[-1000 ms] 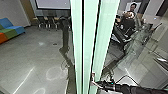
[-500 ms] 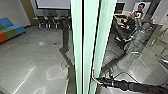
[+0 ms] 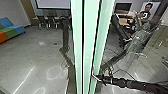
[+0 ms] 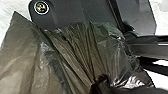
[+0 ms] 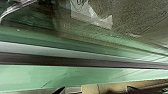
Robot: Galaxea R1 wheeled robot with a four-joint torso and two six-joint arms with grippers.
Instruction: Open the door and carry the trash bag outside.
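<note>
My right gripper [image 3: 96, 77] reaches in from the right in the head view, with its tip at the edge of the glass door [image 3: 103, 37]; whether it grips the edge I cannot tell. Pale green glass with a dark strip [image 5: 75, 60] runs across the right wrist view. In the left wrist view the thin, brownish see-through trash bag [image 4: 77, 50] is bunched into tight folds at my left gripper [image 4: 101, 81], which is shut on it. The bag's lower contents are hidden.
Left of the glass, a blue, green and orange sofa [image 3: 10, 26] stands by the wall, with chairs [image 3: 47, 22] at a table farther back. A person [image 3: 146, 12] shows at the upper right, along with a monitor [image 3: 123, 8] and reflections in the glass.
Right of the green glass edges, the reflections and the person have shifted rightward, and the right green band has narrowed. My right arm's forearm has changed angle, its tip staying near the glass edge.
</note>
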